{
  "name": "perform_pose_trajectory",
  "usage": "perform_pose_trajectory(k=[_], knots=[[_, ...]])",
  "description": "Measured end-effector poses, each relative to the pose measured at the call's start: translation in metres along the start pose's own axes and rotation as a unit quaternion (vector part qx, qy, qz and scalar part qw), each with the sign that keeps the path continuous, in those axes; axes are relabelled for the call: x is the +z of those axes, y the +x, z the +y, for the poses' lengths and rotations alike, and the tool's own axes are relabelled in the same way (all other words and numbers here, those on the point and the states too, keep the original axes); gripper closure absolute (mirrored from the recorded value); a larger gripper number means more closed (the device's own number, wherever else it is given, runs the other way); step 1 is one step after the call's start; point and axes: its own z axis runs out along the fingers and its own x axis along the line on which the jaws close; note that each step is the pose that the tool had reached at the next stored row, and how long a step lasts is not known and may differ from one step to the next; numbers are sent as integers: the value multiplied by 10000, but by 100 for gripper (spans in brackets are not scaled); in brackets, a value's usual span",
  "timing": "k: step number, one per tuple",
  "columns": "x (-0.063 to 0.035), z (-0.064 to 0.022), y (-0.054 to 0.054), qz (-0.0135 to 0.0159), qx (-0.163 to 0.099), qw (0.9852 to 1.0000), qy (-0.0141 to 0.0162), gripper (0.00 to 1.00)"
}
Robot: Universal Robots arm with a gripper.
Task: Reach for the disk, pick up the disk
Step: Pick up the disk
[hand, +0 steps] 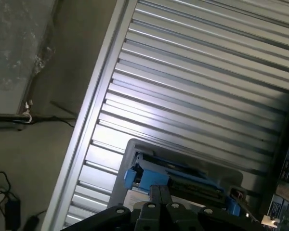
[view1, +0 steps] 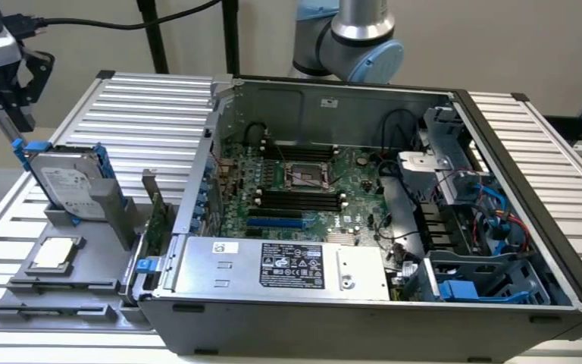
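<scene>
A ribbed metal table (view1: 149,98) carries an open computer case (view1: 372,326) across the middle and right of the exterior view. At that view's left sits a grey holder (view1: 39,299), with the blue-framed disk (view1: 64,182) standing upright in its slot. The tool (view1: 15,135) hangs at the upper left, just over the disk's top corner, its fingers narrow, pressed side by side. A small chip (view1: 54,252) lies flat on the holder.
</scene>
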Motion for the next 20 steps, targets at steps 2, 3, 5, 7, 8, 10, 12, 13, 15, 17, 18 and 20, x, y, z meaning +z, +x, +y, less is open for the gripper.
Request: perform_pose_trajectory(k=[2,3,5,7,8,10,12,13,15,17,18,20], knots=[[0,0,0,4,-185,9998,0,89],[0,0,0,7,-272,9996,0,89],[0,-1,0,11,-455,9990,0,89],[0,0,0,15,-638,9980,0,89],[0,0,0,17,-726,9974,1,89],[0,0,0,21,-906,9959,1,89],[0,0,0,26,-1093,9940,1,89],[0,0,0,28,-1182,9930,1,89],[0,0,0,33,-1363,9907,1,89],[0,0,0,37,-1544,9880,1,89],[0,0,0,39,-1633,9866,1,89],[0,0,0,43,-1812,9834,1,89]])
